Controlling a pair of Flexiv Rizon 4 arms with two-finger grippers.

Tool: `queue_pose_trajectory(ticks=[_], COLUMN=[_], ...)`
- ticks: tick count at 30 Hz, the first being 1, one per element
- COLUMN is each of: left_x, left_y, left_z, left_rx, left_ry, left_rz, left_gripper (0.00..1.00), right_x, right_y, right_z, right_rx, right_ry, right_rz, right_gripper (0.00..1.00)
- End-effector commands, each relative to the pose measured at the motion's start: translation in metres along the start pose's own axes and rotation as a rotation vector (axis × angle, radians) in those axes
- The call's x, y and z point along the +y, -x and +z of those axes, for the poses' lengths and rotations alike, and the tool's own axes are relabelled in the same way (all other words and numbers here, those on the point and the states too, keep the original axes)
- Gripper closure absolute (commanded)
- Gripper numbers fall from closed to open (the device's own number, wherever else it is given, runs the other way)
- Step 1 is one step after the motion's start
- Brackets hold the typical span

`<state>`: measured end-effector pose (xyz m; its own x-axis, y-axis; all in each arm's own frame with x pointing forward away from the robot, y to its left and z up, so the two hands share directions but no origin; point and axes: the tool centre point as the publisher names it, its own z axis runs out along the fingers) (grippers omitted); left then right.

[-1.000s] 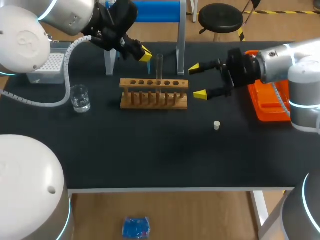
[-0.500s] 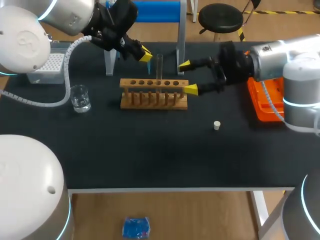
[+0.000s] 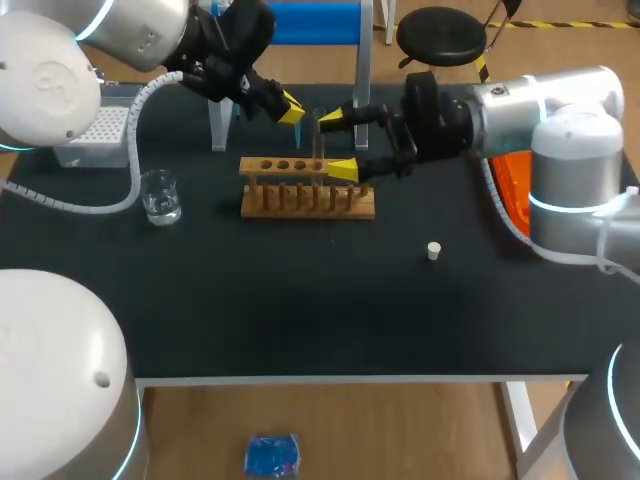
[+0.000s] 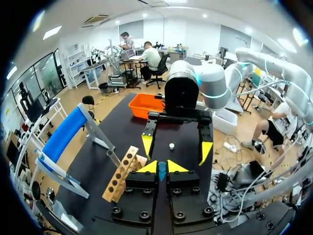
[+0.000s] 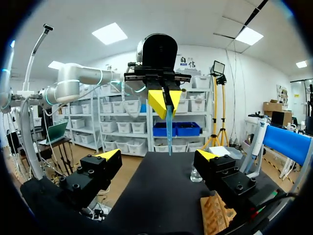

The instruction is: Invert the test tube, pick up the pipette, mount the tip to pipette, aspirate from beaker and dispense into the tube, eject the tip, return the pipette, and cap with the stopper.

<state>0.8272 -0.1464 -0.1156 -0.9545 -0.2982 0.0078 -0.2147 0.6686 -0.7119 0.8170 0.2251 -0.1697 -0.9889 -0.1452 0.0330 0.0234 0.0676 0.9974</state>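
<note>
Black counter (image 3: 300, 300) carries all items. Left arm (image 3: 130, 30) comes in over the far left corner; its jaws are pressed together on a slim blue pipette (image 5: 168, 125), which hangs point-down above the counter behind the rack. Right arm (image 3: 540, 100) reaches across from the right at the far side; its jaws are spread wide and hold nothing, with one yellow tip level with the tube's upper part and the other over the rack's top bar. Orange tray (image 3: 508, 195) sits at the right edge, partly hidden by the right arm. White tip box (image 3: 95, 135) sits far left. Wooden rack (image 3: 308, 200) stands mid-counter. Glass beaker (image 3: 160, 197) stands left of the rack, apart from it. Clear test tube (image 3: 319, 135) stands upright in the rack, just beside the right jaws' tips; contact cannot be told. Small white stopper (image 3: 434, 250) lies alone on the counter, right of and nearer than the rack.
</note>
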Motion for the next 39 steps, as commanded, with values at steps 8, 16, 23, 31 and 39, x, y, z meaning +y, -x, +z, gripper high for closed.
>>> queue_pose_trajectory(ticks=[8, 16, 23, 31, 39], left_x=[0.0, 0.0, 0.0, 0.0, 0.0], left_y=[0.0, 0.0, 0.0, 0.0, 0.0], left_z=[-0.001, -0.001, -0.001, -0.001, -0.001], left_rx=[0.0, 0.0, 0.0, 0.0, 0.0], left_ry=[0.004, 0.004, 0.004, 0.004, 0.004], left_rz=[-0.001, -0.001, -0.001, -0.001, -0.001], left_gripper=[1.0, 1.0, 1.0, 1.0, 1.0], right_x=[0.01, 0.018, 0.019, 0.02, 0.024], right_y=[0.005, 0.007, 0.008, 0.009, 0.008], right_z=[0.023, 0.033, 0.038, 0.045, 0.047], right_rx=[0.02, 0.023, 0.026, 0.026, 0.035], right_ry=[0.032, 0.051, 0.059, 0.067, 0.077], right_rz=[-0.017, -0.022, -0.013, -0.015, -0.023], right_gripper=[0.0, 0.0, 0.0, 0.0, 0.42])
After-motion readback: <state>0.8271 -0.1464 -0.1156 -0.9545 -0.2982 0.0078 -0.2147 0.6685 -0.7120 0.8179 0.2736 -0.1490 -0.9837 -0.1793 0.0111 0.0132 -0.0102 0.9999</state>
